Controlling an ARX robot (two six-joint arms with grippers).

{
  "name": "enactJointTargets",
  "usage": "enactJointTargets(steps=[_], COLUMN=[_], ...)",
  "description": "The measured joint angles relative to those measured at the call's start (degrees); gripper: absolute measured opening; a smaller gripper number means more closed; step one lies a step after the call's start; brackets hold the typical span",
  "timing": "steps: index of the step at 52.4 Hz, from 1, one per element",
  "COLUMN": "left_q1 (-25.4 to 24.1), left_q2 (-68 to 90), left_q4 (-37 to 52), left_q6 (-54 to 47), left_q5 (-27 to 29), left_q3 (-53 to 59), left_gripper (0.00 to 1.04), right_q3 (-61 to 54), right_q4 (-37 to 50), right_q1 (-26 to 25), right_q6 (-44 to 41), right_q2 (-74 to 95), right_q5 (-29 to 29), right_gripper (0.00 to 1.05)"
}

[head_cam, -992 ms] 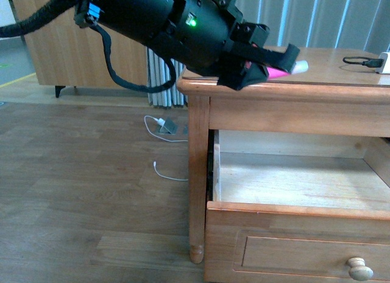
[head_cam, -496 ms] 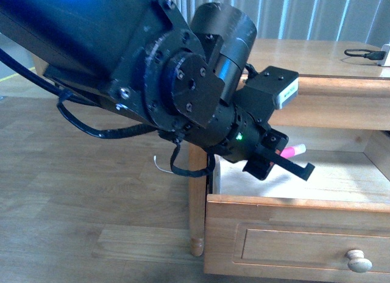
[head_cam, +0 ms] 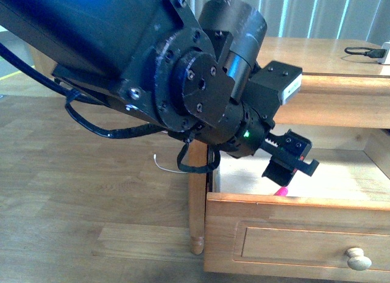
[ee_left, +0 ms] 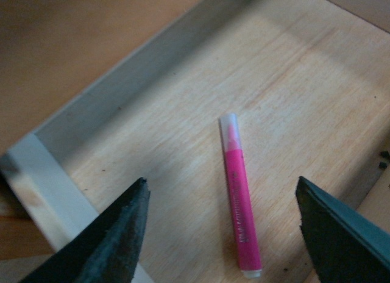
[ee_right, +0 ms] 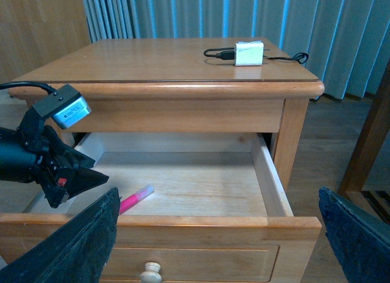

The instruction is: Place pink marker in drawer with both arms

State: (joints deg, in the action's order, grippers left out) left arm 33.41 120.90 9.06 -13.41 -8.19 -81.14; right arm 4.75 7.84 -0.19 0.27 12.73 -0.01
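Toward the front-left corner of the open drawer (ee_right: pixel 269 173) you'll find the pink marker (ee_left: pixel 239 197) flat on the pale floor, ungripped. Your left gripper (ee_left: pixel 220 186) hangs over it, jaws wide, empty. Your right gripper (ee_right: pixel 219 194) faces the drawer front, also wide.

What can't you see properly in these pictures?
Front view: the left arm and drawer front hide most of the pink marker; only a tip shows.
Left wrist view: the marker's printing is too blurry to read.
Right wrist view: the white box is too small to identify.
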Motion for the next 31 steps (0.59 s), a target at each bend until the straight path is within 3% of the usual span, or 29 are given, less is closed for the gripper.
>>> enactJointTargets(steps=[4,8,18,31], left_q1=[-0.3,-0.9,-4.0,-11.2], left_q2=[-5.4,-9.5,-22.4,-43.7], left_q4=[4.2,6.4,11.8,13.2], left_q6=[0.2,0.4,1.5,3.0], left_q5=[3.3,5.3,9.1,7.8], left_q3=[4.2,7.5,19.0,35.1], left_gripper=[0.92,1.01,0.99,0.99], right_q3=[0.0,0.0,0.0,0.0], right_q4=[0.0,0.0,0.0,0.0], right_q1=[0.0,0.0,0.0,0.0], right_q6=[0.0,0.0,0.0,0.0], right_q2=[0.0,0.0,0.0,0.0], right_q5=[0.0,0.0,0.0,0.0], right_gripper=[0.96,0.96,0.96,0.96])
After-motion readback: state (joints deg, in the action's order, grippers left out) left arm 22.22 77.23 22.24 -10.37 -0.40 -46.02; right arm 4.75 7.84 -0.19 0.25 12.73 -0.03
